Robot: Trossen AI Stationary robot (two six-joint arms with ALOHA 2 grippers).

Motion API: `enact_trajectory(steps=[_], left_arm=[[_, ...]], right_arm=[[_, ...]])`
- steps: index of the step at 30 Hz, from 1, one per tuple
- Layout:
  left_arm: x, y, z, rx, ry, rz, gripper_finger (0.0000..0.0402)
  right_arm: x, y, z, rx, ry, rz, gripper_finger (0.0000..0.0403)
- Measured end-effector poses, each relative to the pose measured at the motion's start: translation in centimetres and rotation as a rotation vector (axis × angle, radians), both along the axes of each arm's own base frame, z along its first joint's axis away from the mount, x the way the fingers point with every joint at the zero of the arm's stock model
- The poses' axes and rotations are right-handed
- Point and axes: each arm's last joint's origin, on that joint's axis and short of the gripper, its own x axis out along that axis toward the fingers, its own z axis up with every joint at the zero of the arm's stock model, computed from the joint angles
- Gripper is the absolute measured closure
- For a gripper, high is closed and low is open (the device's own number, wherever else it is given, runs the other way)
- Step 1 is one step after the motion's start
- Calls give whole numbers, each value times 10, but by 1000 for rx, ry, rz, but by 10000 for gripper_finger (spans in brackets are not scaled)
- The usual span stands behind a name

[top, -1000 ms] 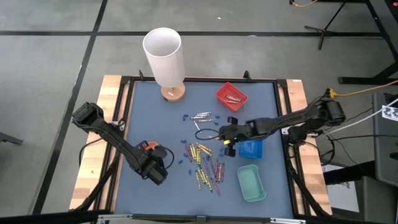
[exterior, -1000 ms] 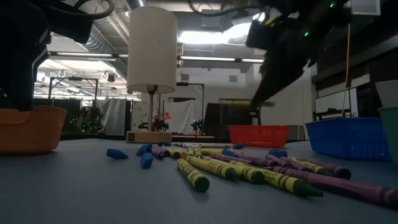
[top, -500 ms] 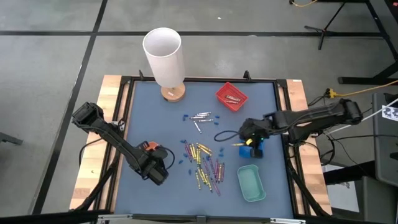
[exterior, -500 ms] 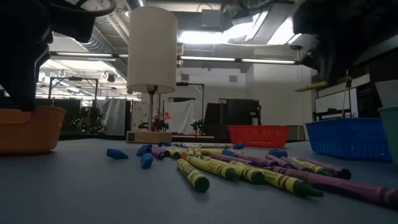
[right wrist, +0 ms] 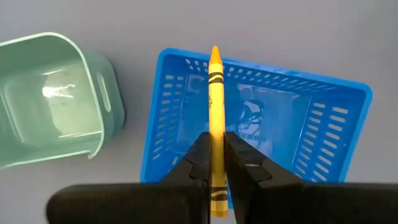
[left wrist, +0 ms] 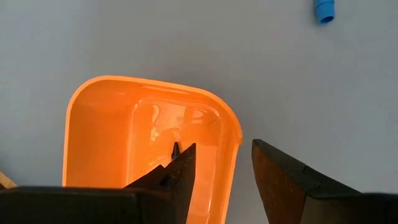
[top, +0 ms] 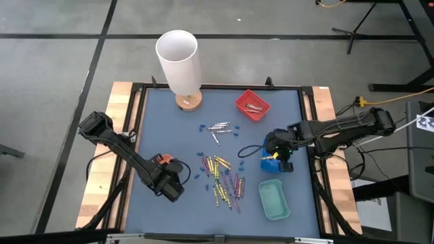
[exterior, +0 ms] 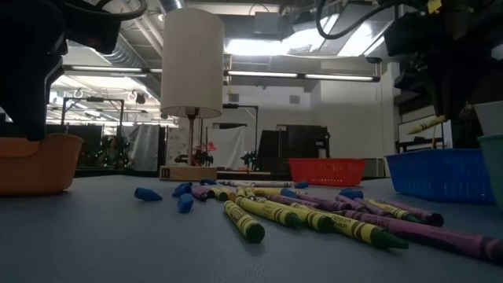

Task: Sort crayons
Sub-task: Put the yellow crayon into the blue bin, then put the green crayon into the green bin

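Observation:
My right gripper (top: 274, 154) is shut on a yellow crayon (right wrist: 214, 93) above the blue basket (top: 274, 164), which also shows in the right wrist view (right wrist: 323, 124). The crayon shows tilted in the low view (exterior: 424, 124). A pile of yellow, purple and gold crayons (top: 221, 176) lies on the mat in the middle, and several silver ones (top: 218, 127) lie farther back. My left gripper (left wrist: 221, 168) is open above the orange tray (left wrist: 99, 143), one finger over the tray's inside and one outside its rim. My right gripper pinches the yellow crayon between its two fingers (right wrist: 198, 163) on the paper-wrapped shaft (right wrist: 216, 146), nearer the blunt end. The pointed end (right wrist: 214, 53) sticks out past the fingertips. The crayon is lifted clear over the blue basket, tilted, its tip the lower end.
A red tray (top: 252, 104) with silver crayons stands at the back right, and a green tray (top: 273, 198) at the front right beside the blue basket. A white lamp (top: 179, 64) on a wooden foot stands at the back. Small blue bits (top: 202, 127) lie about.
My right gripper has carried the yellow crayon from beside the pile toward the table's right edge, to above the blue basket. In the last half second it has come down a little.

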Motion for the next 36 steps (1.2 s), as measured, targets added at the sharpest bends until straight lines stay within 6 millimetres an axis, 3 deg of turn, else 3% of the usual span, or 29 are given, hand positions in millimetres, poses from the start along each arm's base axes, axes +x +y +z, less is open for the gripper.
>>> enact_trajectory(steps=[18, 29, 36], left_arm=[[0, 0, 0, -2, -2, 0, 260], [0, 0, 0, -2, -3, 0, 260], [1, 0, 0, -4, -6, 0, 260]], right_arm=[[-3, -3, -3, -102, 44, -26, 371], [-2, -3, -3, -98, 38, -52, 235], [-2, -3, -3, -97, 37, -52, 206]])
